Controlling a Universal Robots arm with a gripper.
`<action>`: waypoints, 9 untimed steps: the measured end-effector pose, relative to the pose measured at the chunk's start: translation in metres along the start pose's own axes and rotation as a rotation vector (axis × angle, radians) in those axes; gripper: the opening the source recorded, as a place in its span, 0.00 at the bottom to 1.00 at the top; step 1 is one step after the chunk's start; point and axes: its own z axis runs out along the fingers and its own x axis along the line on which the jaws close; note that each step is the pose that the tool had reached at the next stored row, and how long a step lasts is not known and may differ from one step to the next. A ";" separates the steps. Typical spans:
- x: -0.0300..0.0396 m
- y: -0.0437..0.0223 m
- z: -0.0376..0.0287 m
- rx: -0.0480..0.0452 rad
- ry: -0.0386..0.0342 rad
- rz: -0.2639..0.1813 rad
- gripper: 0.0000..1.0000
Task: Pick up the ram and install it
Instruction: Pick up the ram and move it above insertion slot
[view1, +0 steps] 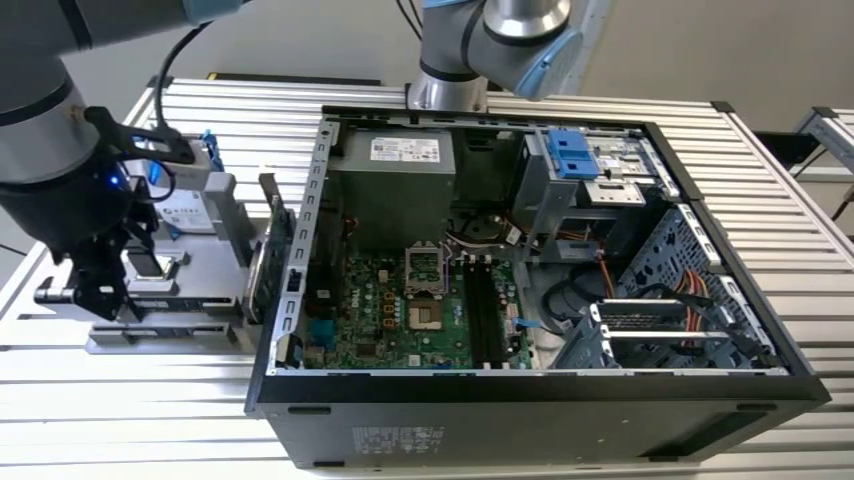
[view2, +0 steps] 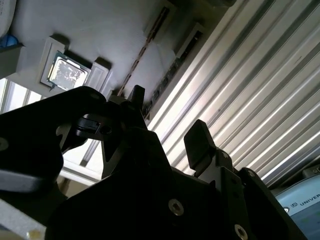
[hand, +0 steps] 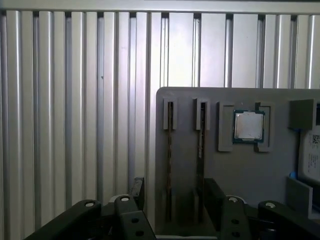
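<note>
- The gripper (view1: 107, 300) hangs at the exterior view's left, its fingers (hand: 137, 192) spread and holding nothing.
- Just beneath it the ram (hand: 170, 160) stands on edge in a slot of the grey tray (hand: 250, 170), with a second stick (hand: 200, 145) alongside.
- Past the sticks, farther from the gripper, a square silver chip (hand: 248, 125) sits in its pocket.
- Well apart from the gripper, the open computer case (view1: 534, 395) lies on the slatted table (view1: 134, 420).

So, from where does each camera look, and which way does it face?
Exterior view: off the arm, looking down into the open computer case; that arm's gripper hangs at the exterior view's left.
First wrist view: on the wrist, facing the grey holder square on, over the open jaws.
Second wrist view: on the wrist, looking slantwise past the jaws.
Both wrist views share the ram sticks and silver chip.
</note>
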 end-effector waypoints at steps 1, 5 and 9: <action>0.0001 0.0000 0.0007 0.0000 0.0000 0.000 1.00; 0.0001 -0.0001 0.0036 0.0001 -0.0001 0.000 1.00; 0.0001 -0.0002 0.0067 0.0000 0.0001 0.000 1.00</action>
